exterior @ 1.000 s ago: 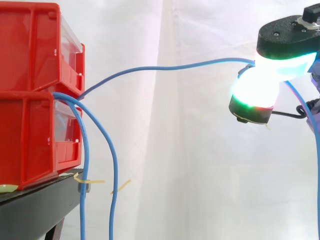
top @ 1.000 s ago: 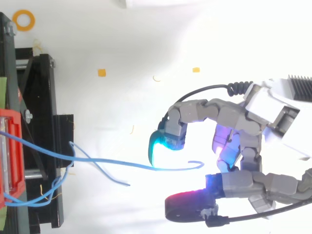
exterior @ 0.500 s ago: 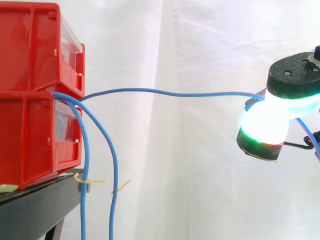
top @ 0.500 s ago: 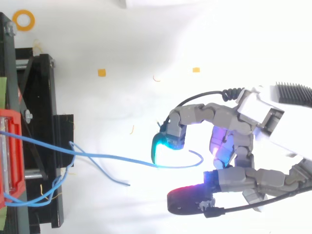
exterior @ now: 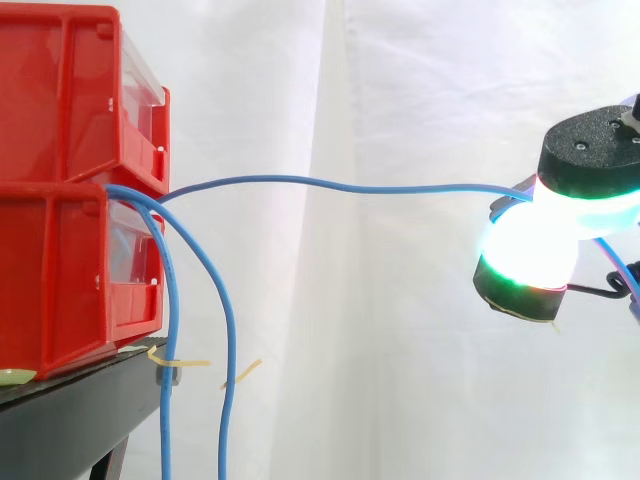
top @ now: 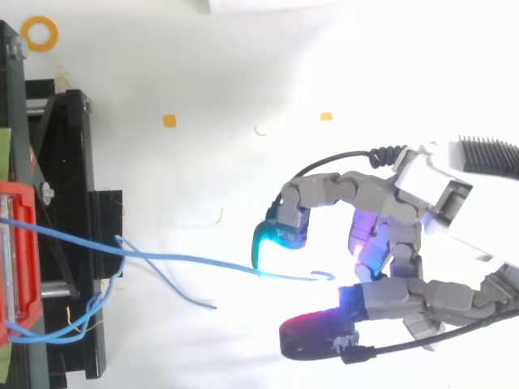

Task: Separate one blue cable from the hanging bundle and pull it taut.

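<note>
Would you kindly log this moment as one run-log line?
robot hand: shut on blue cable | cable: spans red bins to robot hand, slightly sagging | other cables: hanging beside bins

Side camera: set about level with the bins [exterior: 70,180], close in, facing across the work toward the curtain [exterior: 400,320]. The left edge cuts bins and stand [exterior: 70,415]; the right edge cuts the hand [exterior: 590,160].

Top camera: overhead, facing down, set a little farther back. The stand lies along its left edge and the hand enters from the right.

Shared ground: bin fronts, the cable [exterior: 350,187] span, and the hand.
</note>
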### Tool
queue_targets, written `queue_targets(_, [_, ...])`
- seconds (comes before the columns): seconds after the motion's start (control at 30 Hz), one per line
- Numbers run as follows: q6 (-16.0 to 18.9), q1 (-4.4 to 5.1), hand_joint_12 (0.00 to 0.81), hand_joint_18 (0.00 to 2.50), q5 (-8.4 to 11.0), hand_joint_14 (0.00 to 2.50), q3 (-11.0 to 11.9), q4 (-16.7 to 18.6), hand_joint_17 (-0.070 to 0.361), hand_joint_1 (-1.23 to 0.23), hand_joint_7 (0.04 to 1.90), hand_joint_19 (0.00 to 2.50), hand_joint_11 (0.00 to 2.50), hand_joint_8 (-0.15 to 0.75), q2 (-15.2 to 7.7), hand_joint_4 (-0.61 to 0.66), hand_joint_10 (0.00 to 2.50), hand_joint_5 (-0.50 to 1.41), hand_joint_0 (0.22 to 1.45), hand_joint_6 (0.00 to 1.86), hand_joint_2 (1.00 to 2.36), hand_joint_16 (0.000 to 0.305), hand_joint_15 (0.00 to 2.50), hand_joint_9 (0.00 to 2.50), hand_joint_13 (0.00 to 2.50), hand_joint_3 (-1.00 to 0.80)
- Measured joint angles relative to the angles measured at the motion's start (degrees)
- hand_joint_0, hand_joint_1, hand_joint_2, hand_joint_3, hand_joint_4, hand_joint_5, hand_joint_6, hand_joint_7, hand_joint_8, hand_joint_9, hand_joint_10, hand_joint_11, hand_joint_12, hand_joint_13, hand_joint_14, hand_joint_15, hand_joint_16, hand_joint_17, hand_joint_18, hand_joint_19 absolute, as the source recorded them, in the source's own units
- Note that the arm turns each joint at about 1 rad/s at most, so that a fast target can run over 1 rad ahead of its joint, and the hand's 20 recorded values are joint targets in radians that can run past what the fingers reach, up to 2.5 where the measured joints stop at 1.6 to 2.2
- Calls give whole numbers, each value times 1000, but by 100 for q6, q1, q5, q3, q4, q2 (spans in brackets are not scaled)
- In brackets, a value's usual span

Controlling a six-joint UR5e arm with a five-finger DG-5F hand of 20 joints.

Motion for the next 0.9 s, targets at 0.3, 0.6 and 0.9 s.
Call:
queue_targets(0.3, [-4,-1,296,1019,1,26,-1,2,86,-709,1282,866,662,162,0,68,26,145,673,503,1000,38,886,2109,1509,-500])
queue_targets(0.6, [-4,0,312,1034,0,24,-1,8,96,-624,1292,856,637,170,1,103,28,145,541,503,1000,43,878,2117,1525,-500])
queue_targets(0.9, [-4,1,323,1071,1,23,0,9,108,-331,1290,831,621,183,0,123,27,147,491,503,1000,48,858,2142,1560,-500])
